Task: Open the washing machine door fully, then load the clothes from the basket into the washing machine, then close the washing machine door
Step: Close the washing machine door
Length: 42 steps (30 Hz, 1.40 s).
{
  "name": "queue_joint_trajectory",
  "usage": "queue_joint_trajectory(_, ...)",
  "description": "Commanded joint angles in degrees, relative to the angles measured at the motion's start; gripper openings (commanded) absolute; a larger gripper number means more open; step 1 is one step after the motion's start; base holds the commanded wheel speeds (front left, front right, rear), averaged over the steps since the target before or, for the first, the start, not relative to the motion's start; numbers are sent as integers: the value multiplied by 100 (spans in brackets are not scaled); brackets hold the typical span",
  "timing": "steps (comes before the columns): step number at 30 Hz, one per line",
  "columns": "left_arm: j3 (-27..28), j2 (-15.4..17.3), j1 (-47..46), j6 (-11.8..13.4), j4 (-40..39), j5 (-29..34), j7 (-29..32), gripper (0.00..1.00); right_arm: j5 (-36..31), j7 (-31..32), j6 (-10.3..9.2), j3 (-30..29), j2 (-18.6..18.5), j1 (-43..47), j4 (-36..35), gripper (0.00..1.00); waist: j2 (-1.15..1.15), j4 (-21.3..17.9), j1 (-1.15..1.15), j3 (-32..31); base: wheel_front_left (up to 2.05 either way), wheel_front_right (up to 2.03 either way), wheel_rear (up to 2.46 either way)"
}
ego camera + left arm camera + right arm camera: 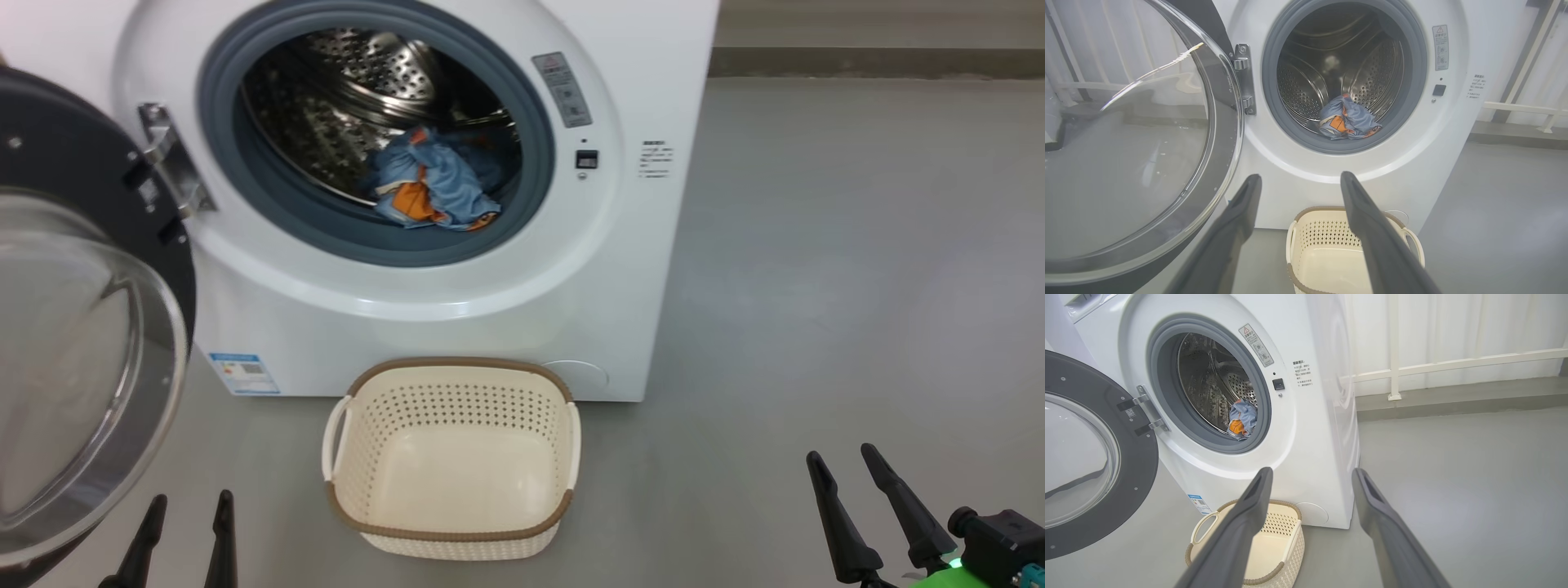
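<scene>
Loading appears complete: the clothes [433, 184] lie in the washing machine [506, 318] ahead of the left claw [192, 496] and right claw [839, 452], both spread and empty, the basket [457, 363] between them is bare; next, the washing machine door [82, 327], just left of the left claw, needs swinging shut.

We are holding our left gripper [190, 500] low on our left, fingers spread wide and pointing forward, gripping nothing. We are keeping our right gripper [841, 454] likewise on our right, spread and empty.
</scene>
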Motion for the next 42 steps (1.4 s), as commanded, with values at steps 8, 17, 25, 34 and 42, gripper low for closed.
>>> queue_joint_trajectory(8, 309, -55, -54, 3, -174, 43, -38, 100, -45, -46, 32, 216, -163, -299, -110, 100, 0, 956, 0, 121, 0, 0, 0)
queue_joint_trajectory(17, 395, -153, -102, 3, -125, 38, -38, 100, -28, -46, 32, 422, -255, -548, -61, 100, 0, 1744, 0, 217, 0, 0, 0)
queue_joint_trajectory(25, 471, -204, -106, 3, -97, 78, -38, 100, -8, -46, 32, 534, -249, -663, -27, 100, 0, 2342, 0, 213, 0, 0, 0)
queue_joint_trajectory(34, 876, -357, 141, 3, -365, 48, -38, 100, 84, -46, 32, 973, -287, -1016, 123, 100, 0, 2467, 0, 312, 0, 0, 0)
queue_joint_trajectory(42, 982, -439, 268, 3, -500, 91, -38, 100, 162, -46, 32, 1123, -285, -1143, 217, 100, 0, 2481, 0, 292, 0, 0, 0)
